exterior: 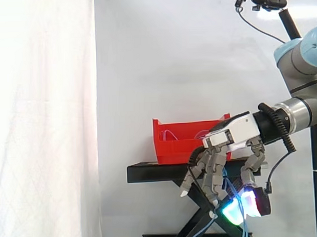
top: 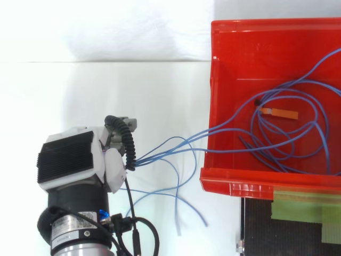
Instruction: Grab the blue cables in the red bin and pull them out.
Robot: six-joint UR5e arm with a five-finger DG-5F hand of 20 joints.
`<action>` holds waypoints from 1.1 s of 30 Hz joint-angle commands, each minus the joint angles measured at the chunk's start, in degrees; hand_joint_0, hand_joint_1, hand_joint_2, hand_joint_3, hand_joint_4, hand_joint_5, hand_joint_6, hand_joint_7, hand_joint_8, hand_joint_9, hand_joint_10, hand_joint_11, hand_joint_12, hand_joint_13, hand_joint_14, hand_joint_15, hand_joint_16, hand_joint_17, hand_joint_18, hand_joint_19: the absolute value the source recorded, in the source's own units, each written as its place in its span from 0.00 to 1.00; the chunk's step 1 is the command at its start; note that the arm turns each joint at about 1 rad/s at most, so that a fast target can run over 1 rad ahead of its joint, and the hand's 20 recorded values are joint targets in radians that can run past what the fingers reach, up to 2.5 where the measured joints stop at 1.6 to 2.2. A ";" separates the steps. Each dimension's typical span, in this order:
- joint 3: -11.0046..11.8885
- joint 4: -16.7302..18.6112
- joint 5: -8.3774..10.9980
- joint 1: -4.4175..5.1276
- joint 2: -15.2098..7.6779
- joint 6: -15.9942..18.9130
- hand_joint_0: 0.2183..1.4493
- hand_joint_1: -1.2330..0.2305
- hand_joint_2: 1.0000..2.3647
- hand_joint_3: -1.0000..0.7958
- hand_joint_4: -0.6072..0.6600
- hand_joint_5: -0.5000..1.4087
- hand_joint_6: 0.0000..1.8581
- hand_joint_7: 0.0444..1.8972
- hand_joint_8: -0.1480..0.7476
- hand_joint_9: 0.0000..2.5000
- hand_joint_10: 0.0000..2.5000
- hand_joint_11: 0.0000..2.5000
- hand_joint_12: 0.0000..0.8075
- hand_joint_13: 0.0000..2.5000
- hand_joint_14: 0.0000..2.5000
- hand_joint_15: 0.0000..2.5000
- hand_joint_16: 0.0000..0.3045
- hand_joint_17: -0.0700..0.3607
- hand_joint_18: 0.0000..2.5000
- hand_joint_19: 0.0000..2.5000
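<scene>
The hand [top: 69, 157], fingers open around the blue cables [top: 146, 158], hangs clear of the red bin [top: 240, 184] with strands stretched over its wall, but most loops lie inside, so I'd say pulling isn't finished.

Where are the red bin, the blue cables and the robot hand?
red bin [top: 256, 181]: top view, near rim.
blue cables [top: 152, 156]: top view, strands outside the bin.
robot hand [exterior: 229, 134]: side view, white palm shell.
</scene>
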 commanded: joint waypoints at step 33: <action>0.00 -6.98 28.21 5.42 0.01 108.17 0.56 0.26 0.00 0.00 0.50 0.79 0.21 0.42 0.46 0.38 0.01 0.30 0.43 0.22 0.00 0.11 0.14 0.39 0.17 0.14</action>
